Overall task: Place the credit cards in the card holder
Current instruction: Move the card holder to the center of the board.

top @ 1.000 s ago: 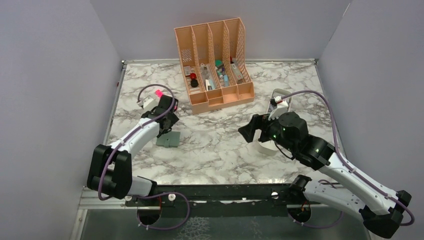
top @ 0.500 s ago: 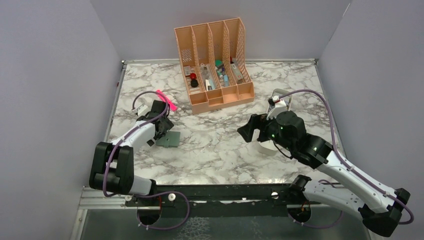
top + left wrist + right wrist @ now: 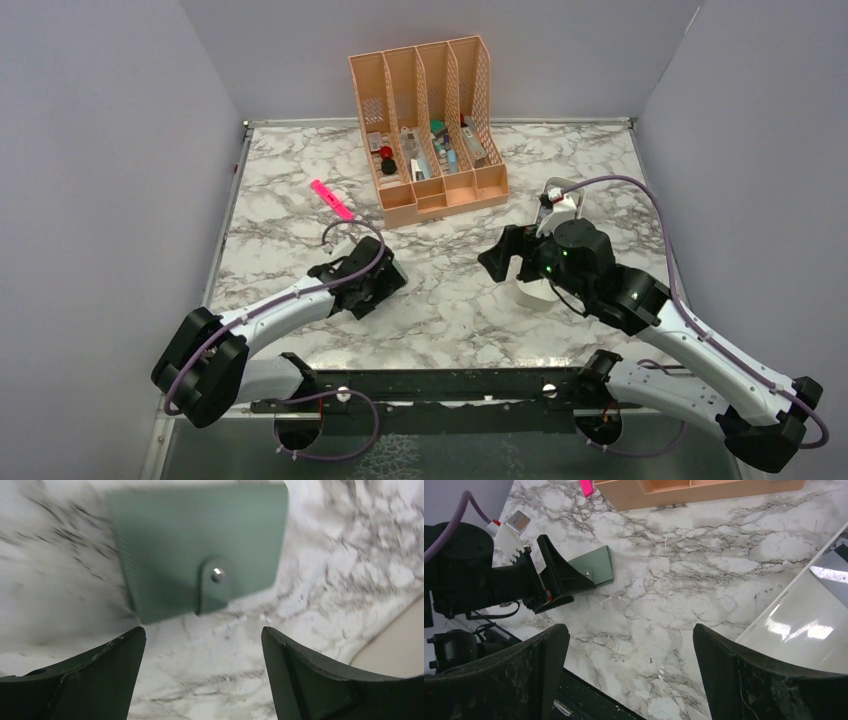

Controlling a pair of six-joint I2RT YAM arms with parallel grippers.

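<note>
Card holder [image 3: 200, 550] lies closed on marble table [image 3: 330, 575]; we find L gripper [image 3: 202, 640] spread just beside it, R gripper [image 3: 630, 630] likewise spread.

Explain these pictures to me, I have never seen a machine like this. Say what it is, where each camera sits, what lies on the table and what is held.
Two robot arms are bolted at the near edge of a marble table. One picture looks down from above; the other two come from a camera on each wrist. The left pincer hangs open just short of a closed grey-green card holder. The right pincer is open too, beside a white tray. A pink highlighter and a peach organizer also sit there. Nothing is held.
</note>
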